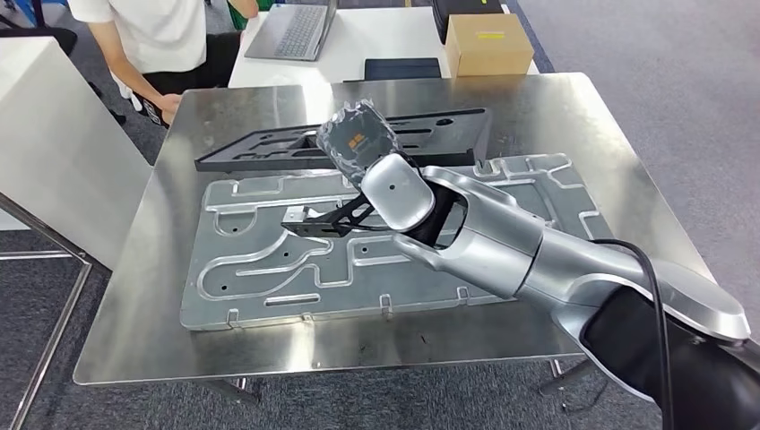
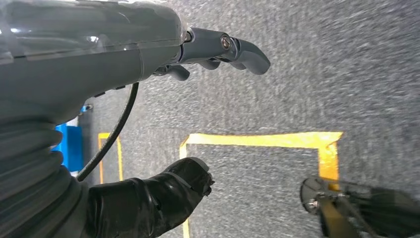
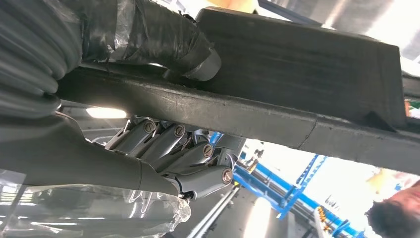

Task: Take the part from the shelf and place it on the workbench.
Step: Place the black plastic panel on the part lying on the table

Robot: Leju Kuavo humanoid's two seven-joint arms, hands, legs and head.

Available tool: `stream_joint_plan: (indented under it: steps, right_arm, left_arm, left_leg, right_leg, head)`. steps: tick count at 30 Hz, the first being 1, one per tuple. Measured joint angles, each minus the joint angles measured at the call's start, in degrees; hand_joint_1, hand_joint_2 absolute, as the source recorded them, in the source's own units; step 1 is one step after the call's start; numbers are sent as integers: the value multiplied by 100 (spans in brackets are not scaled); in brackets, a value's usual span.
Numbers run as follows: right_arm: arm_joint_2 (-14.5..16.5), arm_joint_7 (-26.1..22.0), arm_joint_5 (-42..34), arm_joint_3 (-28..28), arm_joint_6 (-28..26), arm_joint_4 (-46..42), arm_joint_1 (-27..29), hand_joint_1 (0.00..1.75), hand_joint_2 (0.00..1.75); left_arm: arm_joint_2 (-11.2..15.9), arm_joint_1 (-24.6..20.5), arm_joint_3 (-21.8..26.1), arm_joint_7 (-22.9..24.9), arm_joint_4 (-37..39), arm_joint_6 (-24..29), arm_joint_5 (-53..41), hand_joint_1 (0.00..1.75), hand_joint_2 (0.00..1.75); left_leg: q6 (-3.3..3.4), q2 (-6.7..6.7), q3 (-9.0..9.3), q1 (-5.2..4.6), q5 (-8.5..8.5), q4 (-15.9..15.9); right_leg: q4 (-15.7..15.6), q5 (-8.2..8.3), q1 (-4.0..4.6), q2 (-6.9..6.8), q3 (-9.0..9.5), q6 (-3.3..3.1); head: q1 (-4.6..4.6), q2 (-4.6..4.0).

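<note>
While the right hand (image 1: 358, 143) reached out over the middle of the workbench (image 1: 582, 116), its fingers (image 3: 173, 148) were curled over the top of a long black part (image 1: 345, 143) and its thumb (image 3: 163, 39) pressed on the opposite face, so the part was gripped between them. That black part, a flat tray-like moulding with cut-out slots, lay with its long axis running left to right across the far half of the bench, its left end tapering toward the far-left corner; whether it rested on the surface or was just lifted off it could not be told. Just nearer lay a large silver plate (image 1: 269, 269) with routed grooves, also long from left to right, and a small black bracket (image 1: 318, 219) showed over it below the wrist. The bench top was bare brushed steel. Beyond its far edge stood a white table with a laptop (image 1: 291, 31), a dark tablet (image 1: 403, 68) and a cardboard box (image 1: 488, 43), and a person (image 1: 157, 36) sat at the far left. The left hand (image 2: 198, 114) hung over grey carpet (image 2: 346, 64) marked with yellow tape (image 2: 262, 140), fingers apart and holding nothing.
</note>
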Motion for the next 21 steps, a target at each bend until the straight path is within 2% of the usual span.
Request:
stream_joint_plan:
  steps: [3, 4, 6, 8, 9, 10, 11, 13, 14, 15, 16, 19, 21]
  right_arm:
    - [1, -2, -1, -4, -9, 16, 5, 175, 175]
    - [1, -4, -1, -8, -11, 21, 6, 175, 175]
    - [1, -7, -2, -17, -19, 32, 11, 175, 175]
    - [-1, -13, -2, -21, -27, 46, 38, 175, 175]
    - [-2, -18, -2, -21, -30, 53, 62, 175, 175]
    - [-3, -22, -2, -21, -33, 61, 85, 175, 175]
    - [-4, -27, -3, -21, -36, 68, 101, 175, 175]
    - [-5, -33, -4, -26, -46, 77, 109, 175, 175]
    - [-5, -35, -7, -31, -56, 78, 108, 175, 175]
    - [-5, -36, -9, -36, -67, 79, 112, 175, 175]
    - [-7, -36, -11, -39, -76, 80, 122, 175, 175]
    - [-19, -37, -15, -55, -91, 90, 171, 175, 175]
    - [-23, -36, -17, -70, -102, 92, 192, 87, 87]
  left_arm:
    - [0, -14, -5, -1, 0, -3, 0, 0, 175]
    - [-1, -12, -6, -2, 0, -2, 1, 0, 175]
    - [-2, -8, -6, -4, 0, 2, 1, 0, 175]
    - [-1, -11, -6, -9, 0, 8, 1, 0, 175]
    - [0, -12, -6, -11, 0, 13, 1, 0, 175]
    - [1, -12, -6, -14, 0, 17, 1, 0, 175]
    - [1, -11, -6, -17, 0, 21, 1, 0, 175]
    - [0, -7, -6, -38, 0, 31, 2, 0, 175]
    - [-1, -7, -6, -56, 0, 33, 4, 0, 175]
    - [-2, -9, -6, -80, 0, 35, 7, 0, 175]
    - [-2, -10, -6, -108, 0, 34, 9, 0, 175]
    - [-2, -6, -6, -172, 0, 31, 6, 0, 175]
    - [-6, -4, -7, -186, 0, 30, 1, 0, 175]
  left_leg:
    - [123, -4, 39, -14, -33, -74]
    - [165, -1, 57, -9, -33, -87]
    - [244, 7, 94, -7, -36, -115]
    - [294, 8, 108, -28, -55, -112]
    - [310, 6, 117, -40, -66, -108]
    - [319, 2, 129, -50, -80, -101]
    - [322, -3, 145, -57, -96, -93]
    - [305, -13, 176, -70, -137, -73]
    - [287, -16, 179, -79, -155, -60]
    - [265, -17, 175, -85, -165, -54]
    - [240, -17, 170, -90, -168, -57]
    - [156, -8, 154, -80, -231, -21]
    - [92, 1, -19, -64, -474, 380]
  right_leg:
    - [1, -24, 10, 0, 1, 71]
    - [77, -82, 6, -7, -27, 91]
    - [559, -344, -1, -23, -249, 116]
    - [1318, -635, 4, -29, -648, 120]
    - [1570, -675, 5, -29, -801, 117]
    - [1622, -608, 7, -29, -862, 106]
    - [1450, -440, 14, -29, -810, 84]
    - [714, -26, 50, -30, -492, 11]
    - [375, 95, 70, -33, -339, -20]
    - [159, 146, 86, -33, -239, -43]
    - [74, 132, 101, -31, -197, -56]
    - [-30, 153, 74, -29, -141, -101]
    - [-93, 175, 42, -34, -95, -134]
  head:
    - [-3, 0]
    - [-1, 0]
    - [9, 0]
    - [14, 0]
    - [15, 0]
    - [15, 0]
    - [16, 0]
    - [15, 0]
    - [14, 0]
    - [11, 0]
    - [12, 0]
    - [11, 1]
    - [-3, 1]
